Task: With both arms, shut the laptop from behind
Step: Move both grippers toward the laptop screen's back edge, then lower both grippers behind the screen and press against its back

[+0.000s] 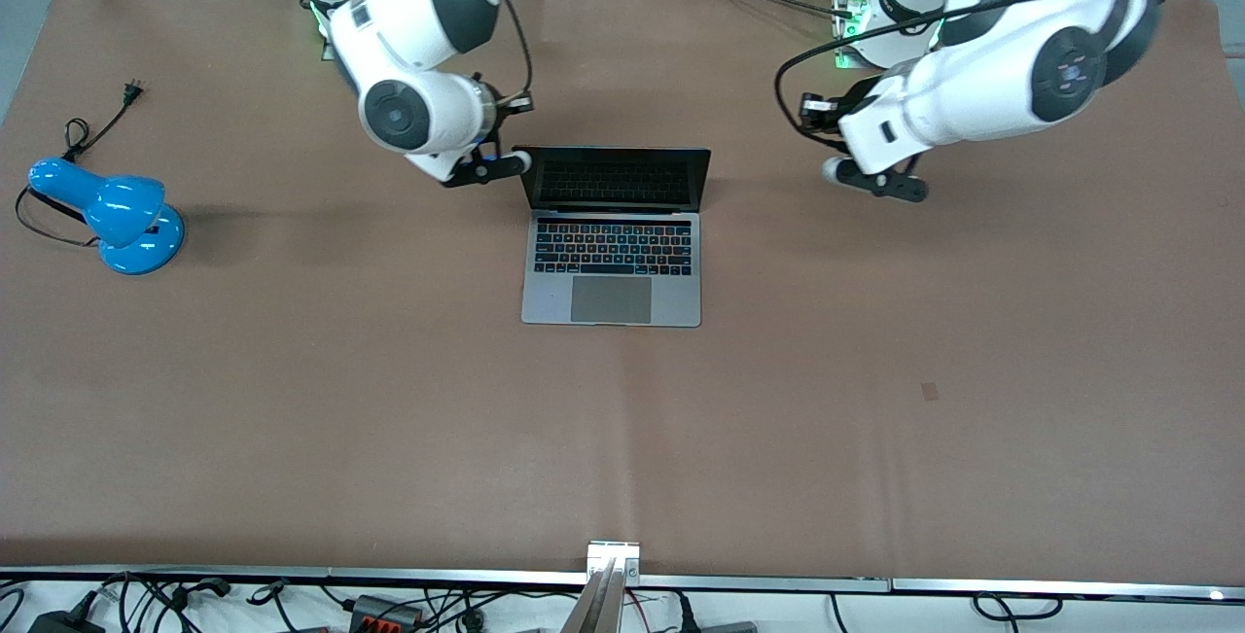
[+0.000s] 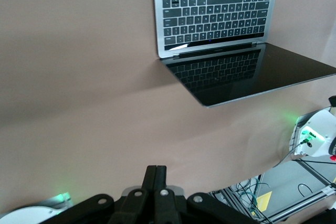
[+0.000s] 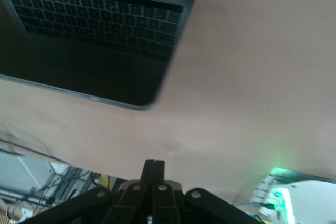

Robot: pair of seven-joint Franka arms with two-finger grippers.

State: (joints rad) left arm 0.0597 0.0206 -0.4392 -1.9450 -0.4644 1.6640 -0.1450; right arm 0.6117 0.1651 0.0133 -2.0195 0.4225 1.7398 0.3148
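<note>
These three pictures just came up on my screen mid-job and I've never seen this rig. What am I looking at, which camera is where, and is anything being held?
The wide picture comes from a high camera facing two white robot arms across a brown table. The other two come from cameras on each arm's wrist, looking past its own end effector.

On the table sits an open laptop with a dark screen. A blue desk lamp, unplugged, lies toward the right arm's end.

The right end effector is shut and sits by the corner of the laptop's screen; whether it touches I cannot tell. The left end effector is also shut and hangs over bare table, apart from the laptop, toward the left arm's end. Neither holds anything. The lid is not yet closed.
</note>
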